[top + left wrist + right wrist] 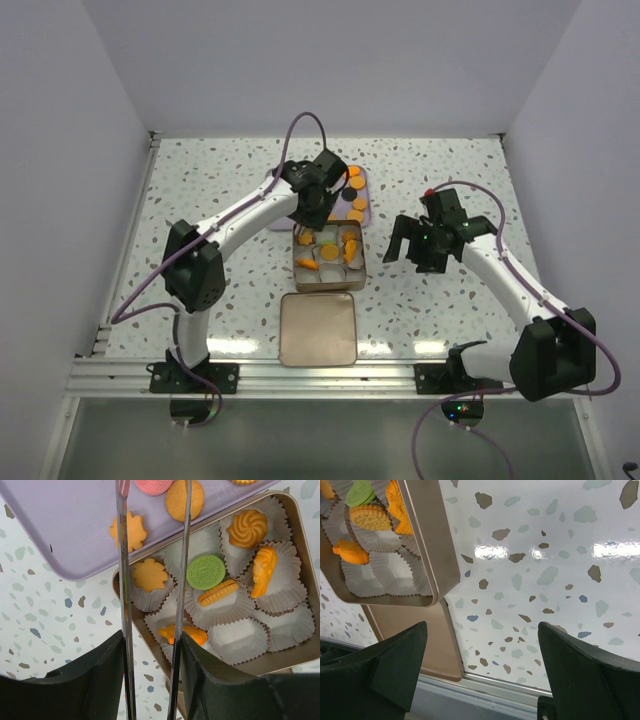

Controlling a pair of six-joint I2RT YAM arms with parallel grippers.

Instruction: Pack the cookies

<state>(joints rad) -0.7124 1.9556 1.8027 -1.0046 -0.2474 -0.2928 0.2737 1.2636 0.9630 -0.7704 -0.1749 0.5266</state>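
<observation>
Cookies [206,572] partly fill tin [300,655] beside purple tray [65,525], lid [318,329] nearby

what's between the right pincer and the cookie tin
Nothing: bare speckled table between the right pincer and the tin. The top view shows it; the right wrist view shows the same bare stretch.

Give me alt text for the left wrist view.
Two thin metal tongs held by the left tool hang over a square tin of white paper cups, several holding cookies, beside a purple tray.
</observation>
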